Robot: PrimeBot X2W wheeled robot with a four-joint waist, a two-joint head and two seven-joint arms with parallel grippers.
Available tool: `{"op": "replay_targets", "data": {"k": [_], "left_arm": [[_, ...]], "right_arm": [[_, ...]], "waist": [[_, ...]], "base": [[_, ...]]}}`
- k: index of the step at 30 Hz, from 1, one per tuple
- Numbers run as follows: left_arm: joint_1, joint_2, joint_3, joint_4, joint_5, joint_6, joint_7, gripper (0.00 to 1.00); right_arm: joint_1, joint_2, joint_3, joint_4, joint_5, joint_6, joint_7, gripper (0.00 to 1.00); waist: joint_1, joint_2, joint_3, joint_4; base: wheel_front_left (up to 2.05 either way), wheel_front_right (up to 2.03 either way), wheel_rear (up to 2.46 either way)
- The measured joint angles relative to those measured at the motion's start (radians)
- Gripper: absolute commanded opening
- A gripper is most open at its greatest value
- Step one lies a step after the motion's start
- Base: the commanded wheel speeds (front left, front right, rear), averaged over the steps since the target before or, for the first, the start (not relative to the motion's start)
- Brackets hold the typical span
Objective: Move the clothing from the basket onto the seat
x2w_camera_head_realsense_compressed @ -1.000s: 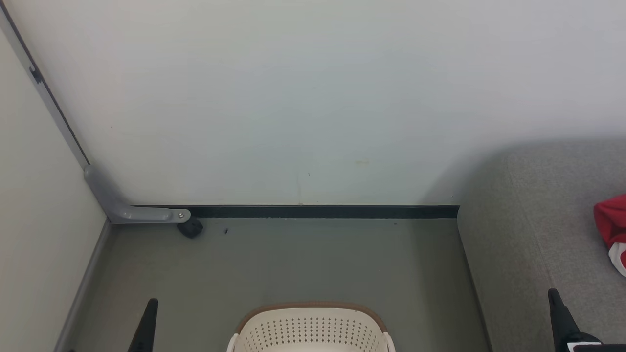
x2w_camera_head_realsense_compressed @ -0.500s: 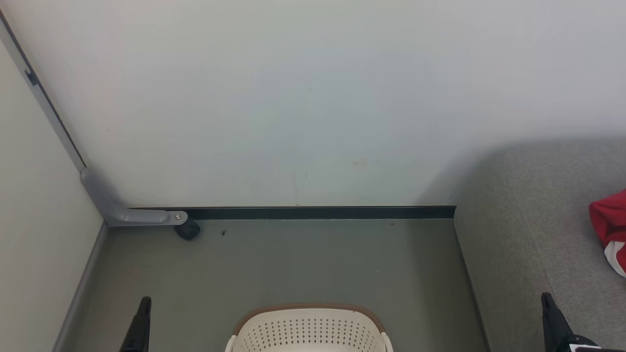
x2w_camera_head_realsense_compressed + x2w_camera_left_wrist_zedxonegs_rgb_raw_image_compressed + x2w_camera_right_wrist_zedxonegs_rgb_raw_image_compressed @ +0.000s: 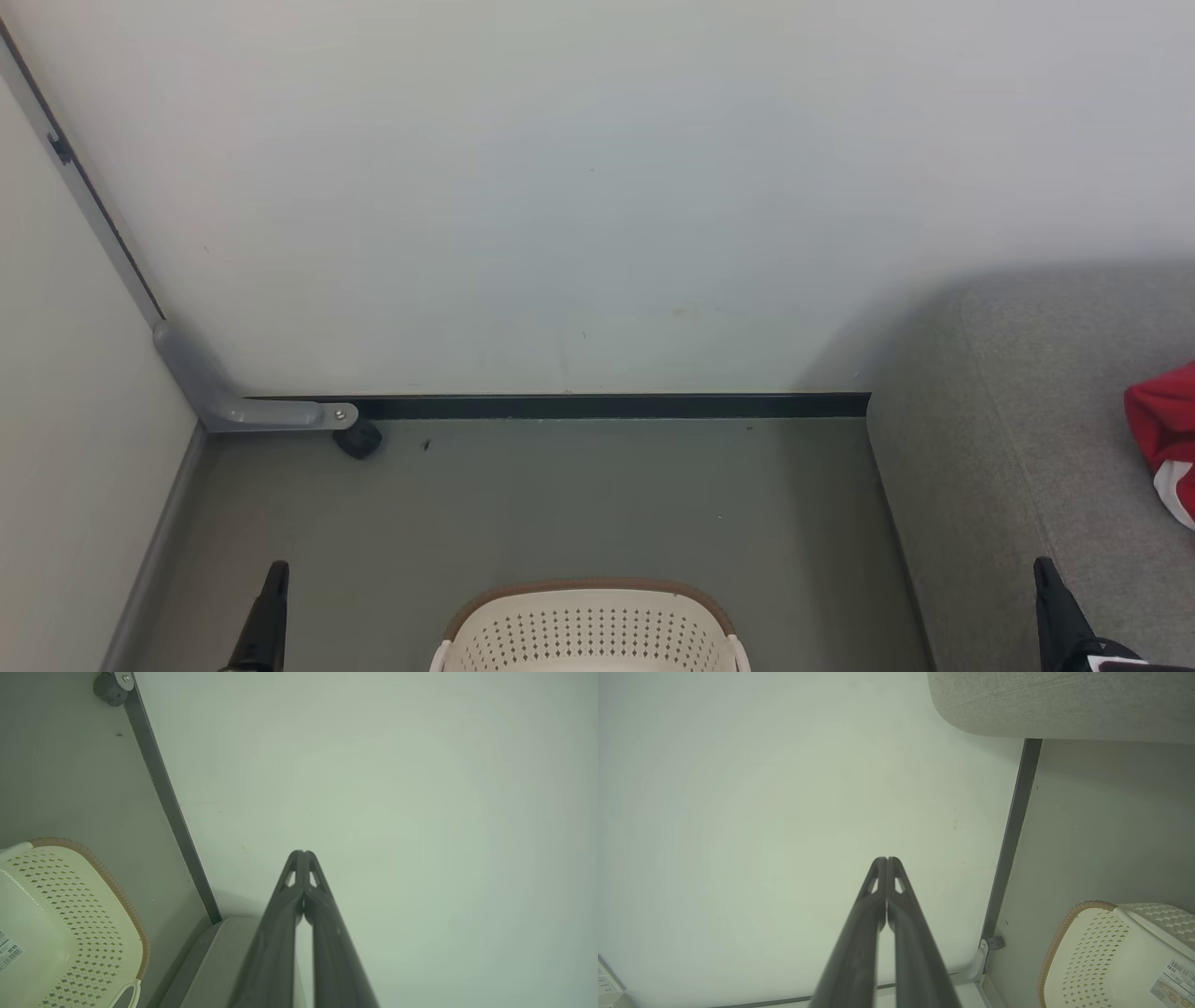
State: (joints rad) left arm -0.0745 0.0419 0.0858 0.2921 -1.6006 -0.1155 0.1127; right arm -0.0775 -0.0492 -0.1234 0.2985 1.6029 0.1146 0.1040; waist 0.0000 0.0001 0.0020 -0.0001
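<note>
Head view first: the basket (image 3: 590, 637) stands on the floor (image 3: 560, 504) at the near side, well short of the floor's far edge, where a dark skirting (image 3: 607, 405) runs under the wall (image 3: 560, 187). The seat (image 3: 1027, 448) is to the right of it, its left edge running along the floor. A red and white garment (image 3: 1162, 429) lies on the seat, well in from that left edge. The left gripper (image 3: 266, 621) pokes up at the lower left, over the floor. The right gripper (image 3: 1060, 611) rises at the lower right, over the seat's near part. Neither touches anything. In the floor's far left corner there is a grey bracket (image 3: 233, 401) with a small black wheel (image 3: 358, 439).

On to the left wrist: the left gripper (image 3: 302, 854) has its fingers pressed together, nothing between them, pointing at the bare wall. The basket (image 3: 70, 914) is at the lower left, on the floor, with a strip of bare floor between it and the seat.

Right wrist now: the right gripper (image 3: 887, 860) has its fingers together too, empty, aimed at the wall. The basket (image 3: 1087, 952) is at the lower right, with a barcode label (image 3: 1169, 982) inside it. The seat (image 3: 1064, 700) is across the top.
</note>
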Motion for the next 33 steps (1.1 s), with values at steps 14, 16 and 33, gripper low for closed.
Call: {"op": "replay_targets", "data": {"k": [14, 16, 33], "left_arm": [[0.0, 0.0, 0.0, 0.002, 0.0, 0.0, 0.0, 0.0], [0.0, 0.0, 0.0, 0.002, 0.0, 0.0, 0.0, 0.0], [0.0, 0.0, 0.0, 0.004, 0.0, 0.0, 0.0, 0.0]], "right_arm": [[0.0, 0.0, 0.0, 0.001, 0.0, 0.0, 0.0, 0.0], [0.0, 0.0, 0.0, 0.001, 0.0, 0.0, 0.0, 0.0], [0.0, 0.0, -0.001, 0.001, 0.0, 0.0, 0.0, 0.0]], "waist": [[0.0, 0.0, 0.0, 0.0], [0.0, -0.0001, 0.0, 0.0], [0.0, -0.0001, 0.0, 0.0]], "base": [[0.0, 0.0, 0.0], [0.0, 0.0, 0.0], [0.0, 0.0, 0.0]]}}
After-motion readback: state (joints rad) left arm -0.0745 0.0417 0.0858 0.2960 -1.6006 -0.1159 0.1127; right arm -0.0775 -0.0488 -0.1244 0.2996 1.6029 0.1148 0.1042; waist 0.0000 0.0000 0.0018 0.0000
